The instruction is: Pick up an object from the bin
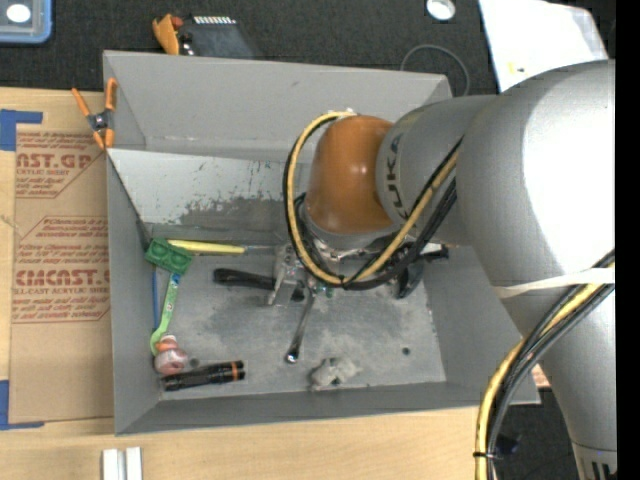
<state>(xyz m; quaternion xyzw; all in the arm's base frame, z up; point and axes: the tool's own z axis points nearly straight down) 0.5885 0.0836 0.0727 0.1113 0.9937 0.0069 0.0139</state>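
- The gripper [298, 286] is low in the bin [200, 108], at the right end of a black-handled tool [243, 278] that lies flat near the middle of the floor. This tool serves as the landmark below.
- Up and to the right of the black-handled tool, the arm's orange cover [345, 173] and looped cables hide most of the gripper from above. I cannot tell whether it is released or clenched.
- The thing nearest the gripper is the black-handled tool, which looks like small pliers with the handles pointing left. Its working end seems to touch the gripper, though the view there is cluttered and I would not swear to contact.
- A slim metal rod [299, 336] runs down and to the right of the tool. Its upper end is just under the gripper and its lower end rests on the floor.
- Other things sit well apart from the tool:
  - a yellow stick [210, 248] just above it
  - a green piece [168, 258] to its left
  - a green-and-white tube [165, 313] below and to the left
  - a black marker [203, 374] with an orange tip further below
  - a grey crumpled scrap [331, 371] below and to the right
- In my judgement the descent is done, while gripping and lifting are not yet done. Everything I can see rests on the floor and nothing is raised.
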